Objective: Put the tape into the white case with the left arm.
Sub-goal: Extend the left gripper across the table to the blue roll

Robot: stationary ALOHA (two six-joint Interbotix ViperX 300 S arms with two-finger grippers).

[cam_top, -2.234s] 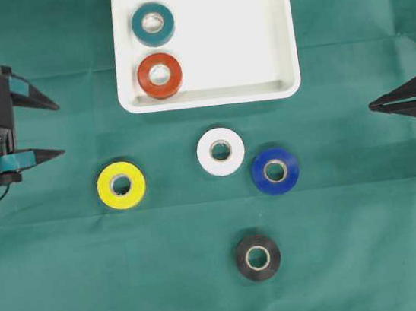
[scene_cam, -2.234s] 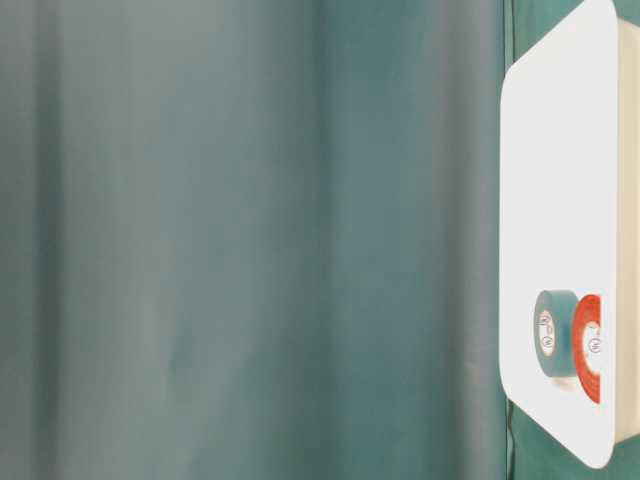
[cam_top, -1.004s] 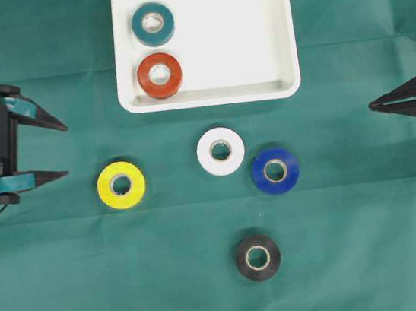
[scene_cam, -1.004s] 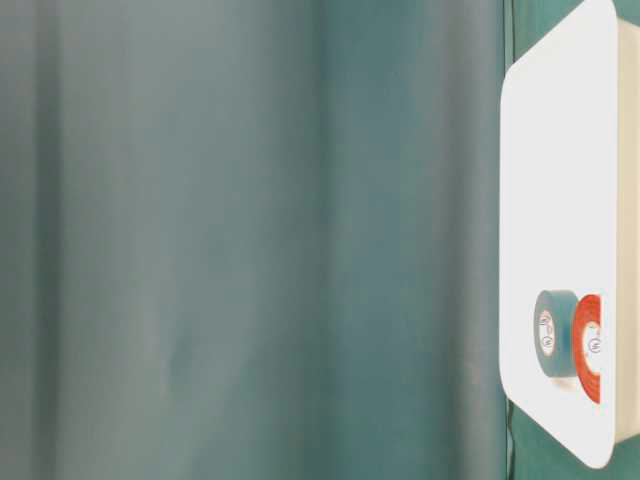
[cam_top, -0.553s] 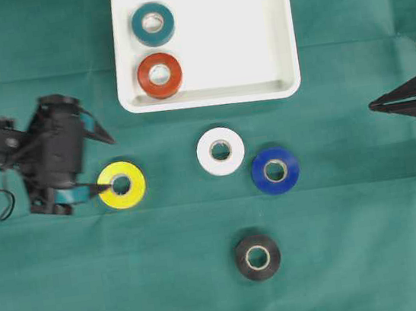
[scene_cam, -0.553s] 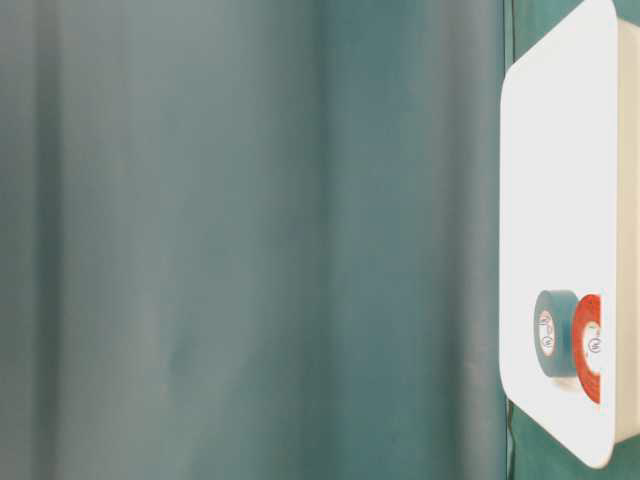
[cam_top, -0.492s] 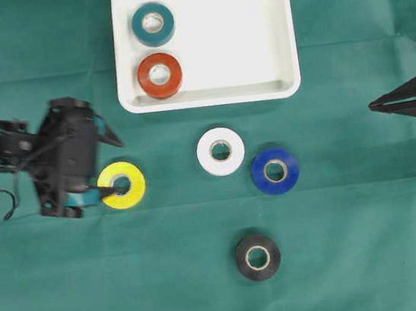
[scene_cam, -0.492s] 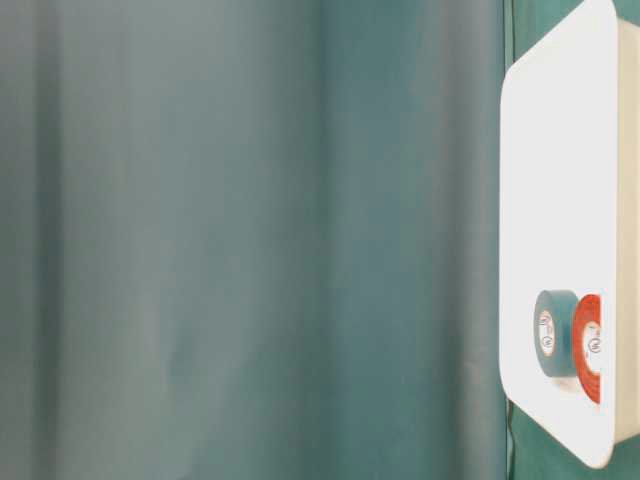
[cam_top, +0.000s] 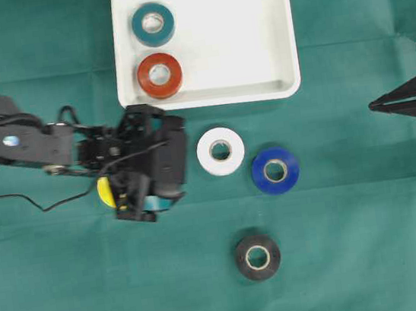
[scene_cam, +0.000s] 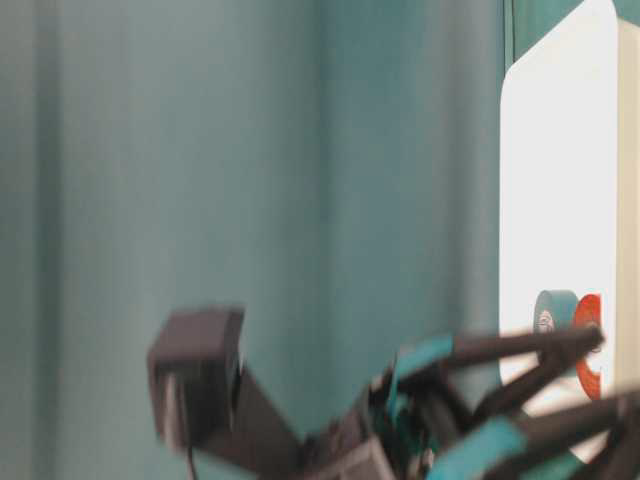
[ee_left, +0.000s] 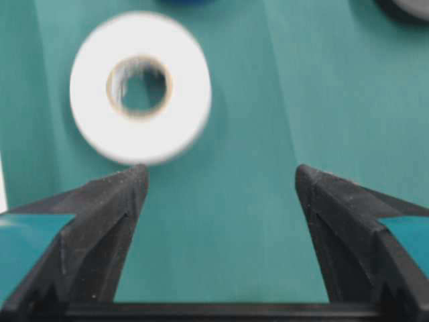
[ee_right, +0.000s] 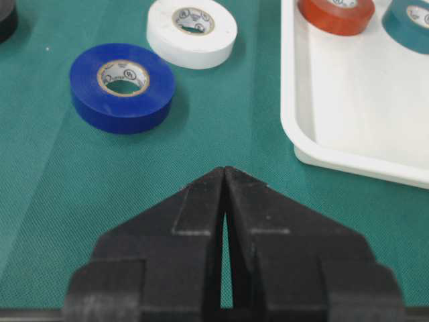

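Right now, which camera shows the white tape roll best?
The right wrist view: the white tape roll is sharp and unobstructed. The overhead view shows it whole but small; the left wrist view shows it close but blurred; the table-level view misses it.

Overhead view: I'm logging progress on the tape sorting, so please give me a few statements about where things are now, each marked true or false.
1. The white case holds two rolls, the teal tape and the red tape. True.
2. The left claw is shut on the white tape. False: it is open, with nothing between its fingers.
3. The blue tape lies in the case. False: it lies on the green cloth.
4. The right claw is shut and holds nothing. True.
5. The black tape lies on the cloth. True.
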